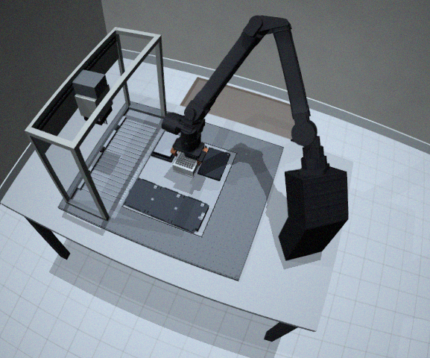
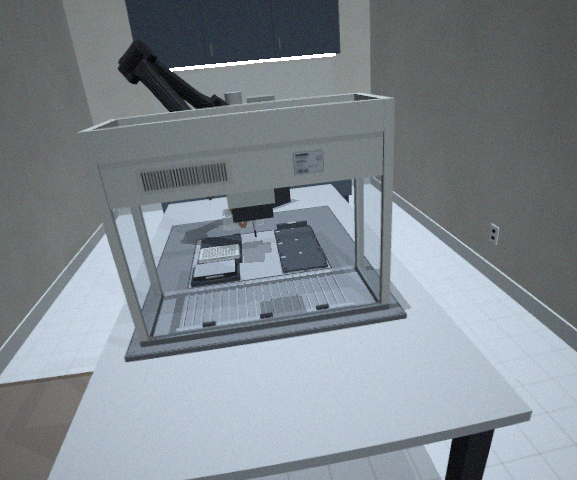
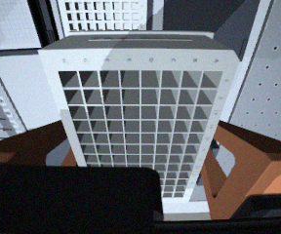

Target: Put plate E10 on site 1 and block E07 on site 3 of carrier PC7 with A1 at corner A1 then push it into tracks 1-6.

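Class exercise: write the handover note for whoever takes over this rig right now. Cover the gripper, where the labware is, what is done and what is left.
Gripper: shut on deep-well block E07, held in the air above the nest row.
Nest S1: bare.
96-well plate E01 and 384-well plate E10: on their nests.
Carrier PC7: on the apron, outside the rails, no plate on it.
Done: E07 picked up.
Left: seat E07 at site 3, move E10 to site 1, push PC7 home into tracks 1-6.
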Controlling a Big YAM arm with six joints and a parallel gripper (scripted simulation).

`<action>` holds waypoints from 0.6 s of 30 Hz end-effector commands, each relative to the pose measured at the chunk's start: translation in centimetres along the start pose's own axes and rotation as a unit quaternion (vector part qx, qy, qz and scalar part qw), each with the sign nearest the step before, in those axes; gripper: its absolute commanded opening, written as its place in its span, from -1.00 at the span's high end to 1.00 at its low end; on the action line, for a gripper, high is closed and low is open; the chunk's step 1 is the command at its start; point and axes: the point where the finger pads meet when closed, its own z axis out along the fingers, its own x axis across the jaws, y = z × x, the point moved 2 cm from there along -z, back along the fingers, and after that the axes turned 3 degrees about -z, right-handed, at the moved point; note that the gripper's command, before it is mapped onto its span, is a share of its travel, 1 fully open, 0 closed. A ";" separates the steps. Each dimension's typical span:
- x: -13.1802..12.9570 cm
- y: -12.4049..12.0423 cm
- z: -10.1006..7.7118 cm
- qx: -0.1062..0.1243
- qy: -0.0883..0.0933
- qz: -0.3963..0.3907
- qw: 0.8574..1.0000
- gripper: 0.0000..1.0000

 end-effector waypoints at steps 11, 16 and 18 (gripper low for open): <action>4.2 -4.1 -0.6 0.003 0.009 0.006 1.000 1.00; 5.6 -5.7 -0.8 0.004 0.011 0.005 1.000 1.00; 6.2 -6.3 -0.8 0.004 0.011 0.005 1.000 1.00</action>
